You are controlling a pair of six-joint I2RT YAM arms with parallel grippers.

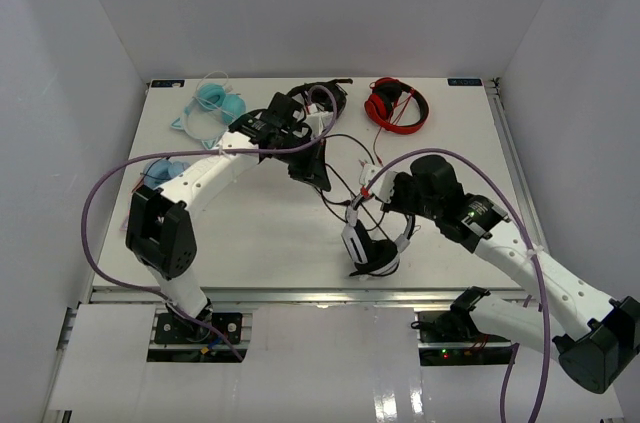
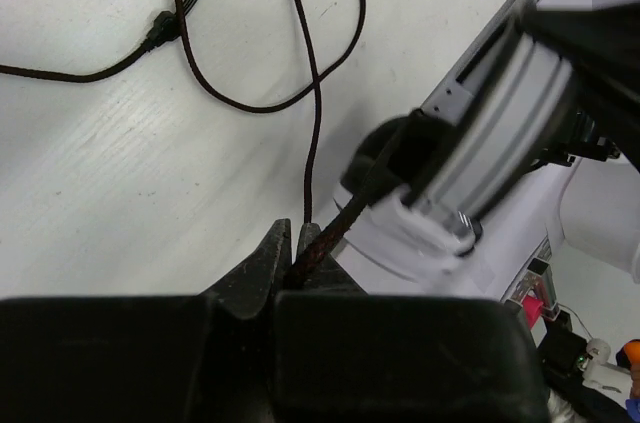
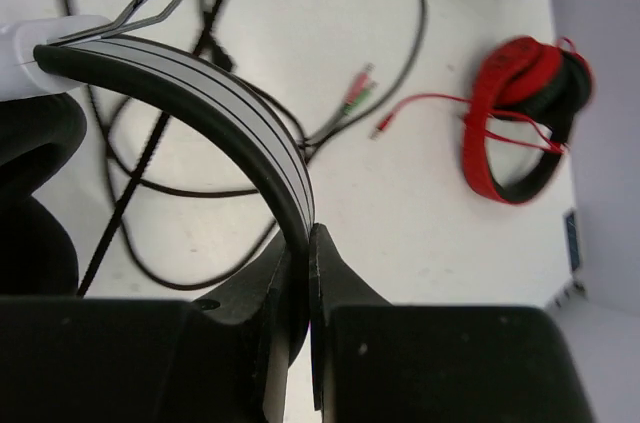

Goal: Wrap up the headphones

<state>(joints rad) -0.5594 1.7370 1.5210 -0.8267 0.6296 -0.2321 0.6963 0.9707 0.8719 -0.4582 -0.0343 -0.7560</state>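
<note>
The white headphones (image 1: 372,243) with black cushions hang near the table's front middle. My right gripper (image 1: 388,195) is shut on their white headband (image 3: 235,108), which runs between its jaws in the right wrist view. The thin black cable (image 1: 340,158) loops over the table behind them. My left gripper (image 1: 318,175) is shut on the cable (image 2: 312,113); in the left wrist view the cord runs from its jaws toward a blurred white-and-black ear cup (image 2: 470,158).
Red headphones (image 1: 396,103) lie at the back right, also in the right wrist view (image 3: 520,118). All-black headphones (image 1: 312,98) sit at the back middle. Light blue items (image 1: 212,103) lie at the back left. The table's front edge rail (image 1: 510,163) is close by.
</note>
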